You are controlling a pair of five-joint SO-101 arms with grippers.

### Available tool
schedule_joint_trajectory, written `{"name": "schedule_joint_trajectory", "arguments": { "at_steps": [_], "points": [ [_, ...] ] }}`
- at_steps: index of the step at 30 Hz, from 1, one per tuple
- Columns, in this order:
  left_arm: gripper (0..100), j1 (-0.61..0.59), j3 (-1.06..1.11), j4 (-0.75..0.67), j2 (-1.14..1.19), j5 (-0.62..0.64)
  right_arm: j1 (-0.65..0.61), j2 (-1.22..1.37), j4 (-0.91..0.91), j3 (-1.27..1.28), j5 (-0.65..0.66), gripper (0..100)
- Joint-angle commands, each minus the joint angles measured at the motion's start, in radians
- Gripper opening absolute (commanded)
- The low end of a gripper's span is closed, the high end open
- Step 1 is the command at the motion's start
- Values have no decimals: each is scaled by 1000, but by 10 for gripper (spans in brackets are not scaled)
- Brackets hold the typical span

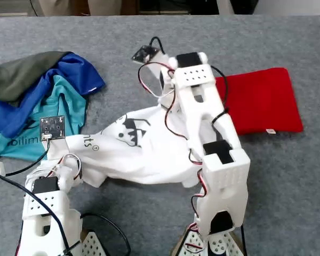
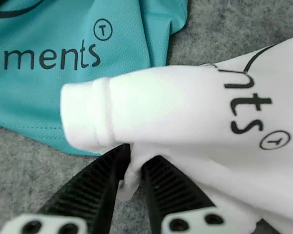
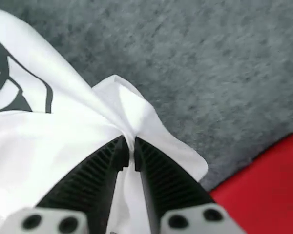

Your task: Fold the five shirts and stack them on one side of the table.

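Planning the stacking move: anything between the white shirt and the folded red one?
Yes, the right arm. It lies across the gap between the white shirt and the red shirt. The left gripper and right gripper both pinch the white shirt.

Smooth matt cloth on white shirt (image 2: 176,107); teal shirt (image 2: 63,97) beyond left gripper (image 2: 132,163) fine mesh knit; fingers (image 2: 95,185) ribbed black plastic; table (image 3: 210,58) rough felt.

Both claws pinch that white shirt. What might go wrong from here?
The left claw holds only a thin fold of the white shirt; it may slip out. The teal shirt lies beside that sleeve and might get dragged along. The right claw is near the red shirt and may rumple it.
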Motion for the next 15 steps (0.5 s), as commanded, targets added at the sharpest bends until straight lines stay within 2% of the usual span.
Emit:
{"name": "schedule_joint_trajectory", "arguments": {
  "at_steps": [1,7,12,15],
  "points": [
    [19,3,-5,-15,-10,5,13,-2,-35,-91,0,24],
    [19,3,-5,-15,-10,5,13,-2,-107,-111,28,29],
    [19,3,-5,-15,-10,5,21,12,-101,-119,32,186],
    [19,3,-5,-15,-10,5,33,16,-84,-120,32,206]
  ]
}}
